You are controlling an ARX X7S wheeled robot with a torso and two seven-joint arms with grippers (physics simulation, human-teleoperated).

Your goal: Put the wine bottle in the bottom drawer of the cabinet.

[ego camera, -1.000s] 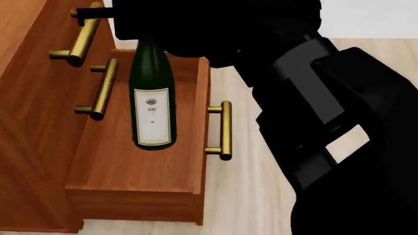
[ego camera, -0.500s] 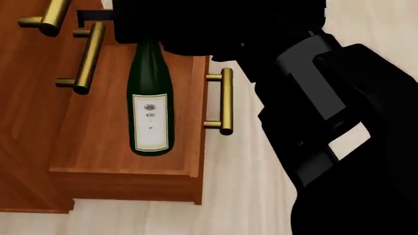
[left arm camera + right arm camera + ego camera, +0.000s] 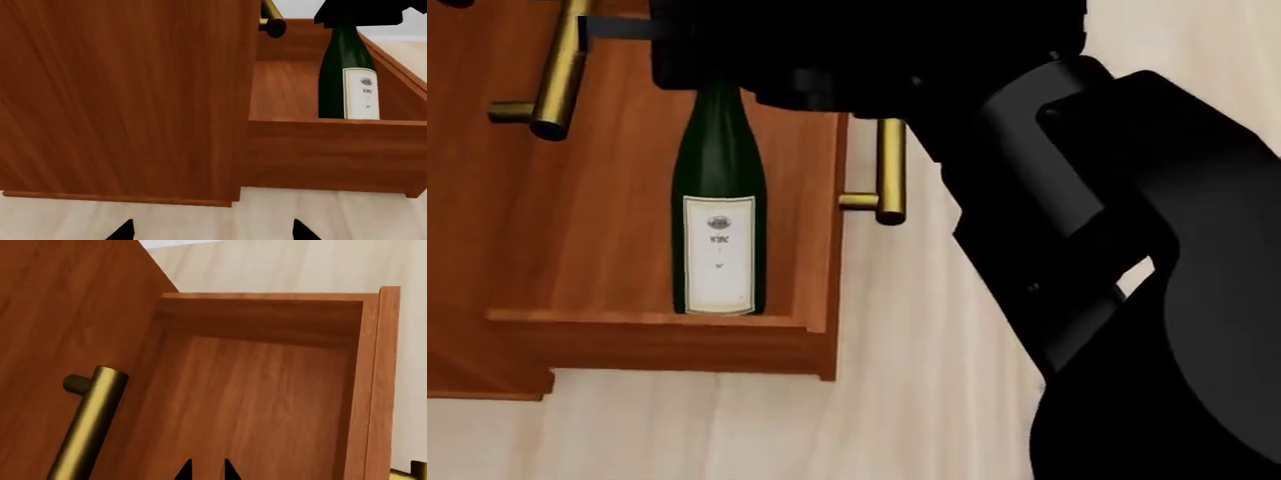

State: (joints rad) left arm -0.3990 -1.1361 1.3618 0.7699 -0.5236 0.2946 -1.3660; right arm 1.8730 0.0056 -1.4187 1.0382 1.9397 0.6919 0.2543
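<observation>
The wine bottle stands upright inside the open bottom drawer of the cabinet, white label facing me. My right gripper is shut on its neck from above, and the cork is hidden under it. In the left wrist view the bottle rises behind the drawer's side wall, with the right gripper on top; its base is hidden. The right wrist view shows the right gripper's tips close together over the drawer floor, no bottle. My left gripper hangs open above the floor beside the cabinet.
The drawer's brass handle sticks out toward my right arm. An upper drawer's brass handle overhangs the open drawer, also seen as the handle in the right wrist view. Pale wood floor lies around the cabinet.
In the head view the cabinet and drawer have slid up and left. The bottle, still held, now sits closer to the drawer's near side wall.
</observation>
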